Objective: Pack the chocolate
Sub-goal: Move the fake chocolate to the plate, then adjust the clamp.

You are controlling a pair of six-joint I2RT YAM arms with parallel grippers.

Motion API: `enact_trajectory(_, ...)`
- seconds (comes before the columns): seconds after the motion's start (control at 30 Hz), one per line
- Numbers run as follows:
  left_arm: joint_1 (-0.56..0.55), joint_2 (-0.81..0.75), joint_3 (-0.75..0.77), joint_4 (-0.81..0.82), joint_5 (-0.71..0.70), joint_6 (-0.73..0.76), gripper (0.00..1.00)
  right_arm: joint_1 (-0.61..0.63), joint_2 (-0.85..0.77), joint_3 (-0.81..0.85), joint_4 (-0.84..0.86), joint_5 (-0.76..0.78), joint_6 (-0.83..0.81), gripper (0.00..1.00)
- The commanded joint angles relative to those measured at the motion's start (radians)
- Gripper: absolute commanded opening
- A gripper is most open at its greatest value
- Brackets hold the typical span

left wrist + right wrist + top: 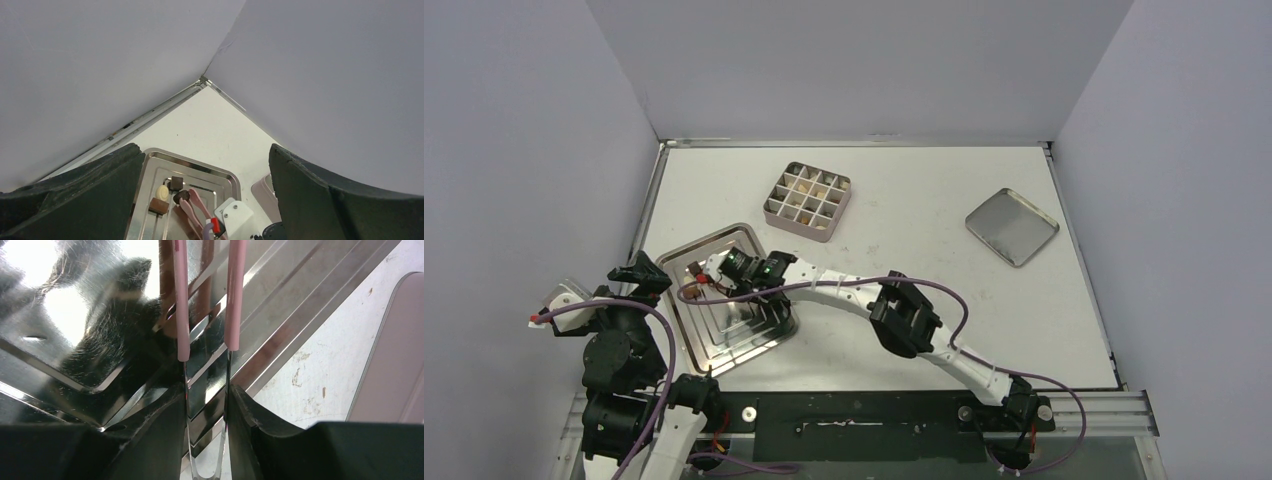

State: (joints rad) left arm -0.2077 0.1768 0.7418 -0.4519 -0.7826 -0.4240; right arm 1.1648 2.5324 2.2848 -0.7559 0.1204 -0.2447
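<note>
Several pieces of chocolate lie in the silver stepped tray [746, 338]: a cream round one [162, 192], a dark square [176, 183], a tan block [159, 205] and a dark round one [181, 196]. My right gripper [732, 266] [206, 400] is shut on metal tongs [182, 315] with pink tips [195, 210]. Those tips sit on either side of the dark round piece. At the tray's left corner my left gripper [640, 272] [205, 150] hangs wide open and empty. The gridded tin [808, 200], with pieces in some of its cells, stands behind the tray.
A square silver lid [1012, 226] lies at the far right of the table. The pale pink gridded tin [262, 192] [395, 365] sits on the table just beside the tray. The right arm [904, 315] stretches across the table's middle.
</note>
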Motion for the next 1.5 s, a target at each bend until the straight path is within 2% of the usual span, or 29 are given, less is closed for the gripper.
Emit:
enact_trajectory(0.0,-0.001,-0.005,0.000,0.044,-0.013,0.011,0.95,0.031,-0.070,-0.041,0.069,0.029,-0.042,0.27)
enact_trajectory(0.23,-0.002,-0.006,0.001,0.044,-0.020,0.019,0.95,0.069,-0.194,-0.156,0.088,0.024,-0.062,0.22)
enact_trajectory(0.53,-0.004,0.010,0.015,-0.001,0.002,-0.031,0.95,0.021,-0.403,-0.352,0.174,-0.087,0.060,0.20)
enact_trajectory(0.67,-0.004,0.027,0.036,-0.073,0.048,-0.132,0.95,-0.026,-0.498,-0.450,0.241,-0.113,0.094,0.20)
enact_trajectory(0.87,-0.005,0.057,-0.008,-0.129,0.236,-0.321,0.92,-0.093,-0.653,-0.598,0.362,-0.256,0.167,0.21)
enact_trajectory(1.1,-0.005,0.098,-0.053,0.016,0.414,-0.382,0.92,-0.091,-0.695,-0.614,0.353,-0.263,0.169,0.22)
enact_trajectory(1.3,-0.004,0.205,-0.079,0.031,0.420,-0.392,0.92,-0.046,-0.737,-0.622,0.364,-0.258,0.166,0.23)
enact_trajectory(1.47,-0.003,0.327,-0.087,0.021,0.378,-0.332,0.92,-0.004,-0.794,-0.648,0.380,-0.212,0.153,0.23)
